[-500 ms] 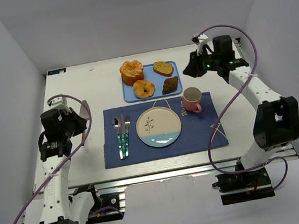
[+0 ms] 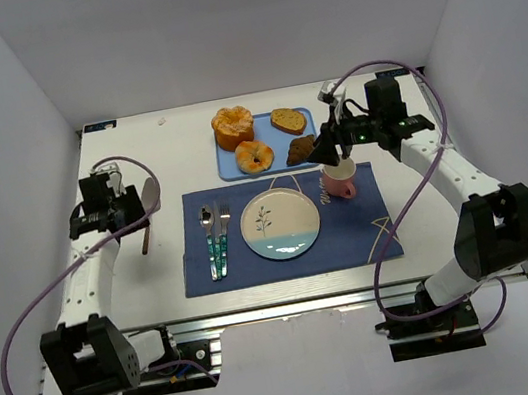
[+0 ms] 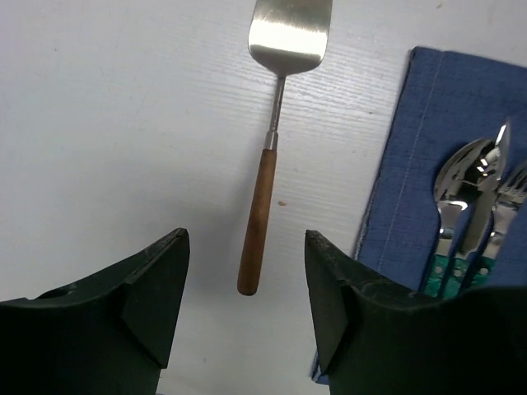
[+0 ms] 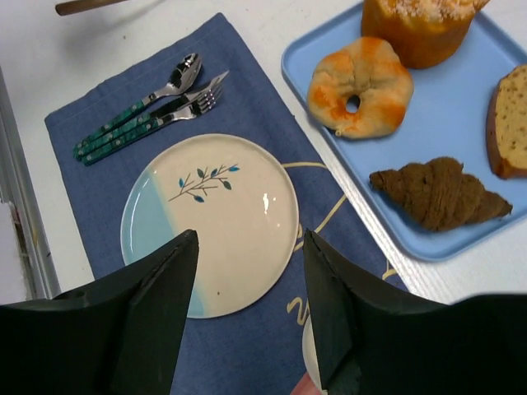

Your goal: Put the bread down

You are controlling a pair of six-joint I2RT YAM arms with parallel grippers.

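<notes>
From above, the bread [image 2: 288,119] lies flat in the far right corner of the blue tray [image 2: 226,171] at the back of the table [image 2: 136,280]. It shares the tray with an orange muffin [image 2: 232,127], a donut [image 2: 254,155] and a brown croissant [image 2: 302,150]. In front of the tray a blue mat [image 2: 351,234] carries a plate [image 2: 280,223], some cutlery [image 2: 215,236] to its left and a pink mug [image 2: 339,180] to its right. The right gripper [image 2: 322,152] hangs over the near right corner of the tray, just above the mug and apart from the bread. The left gripper [image 2: 129,208] is out over the bare table to the left of the mat, by a spatula [image 2: 148,212].

At the left wrist, the left gripper [image 3: 245,263] has its jaws spread and nothing is between them. Below lies the spatula [image 3: 268,164], with its wooden handle nearest and its metal blade pointing away. The edge of the mat [image 3: 403,206] and the cutlery [image 3: 469,189] show on the right.

At the right wrist, the right gripper [image 4: 251,247] is likewise parted and empty, with the plate [image 4: 214,222] beneath it. The bread [image 4: 510,123] is at the right edge of this view, partly cut off, on the tray [image 4: 449,107] beyond the croissant [image 4: 436,193]. The donut [image 4: 360,86] and muffin [image 4: 420,25] sit further along.
</notes>
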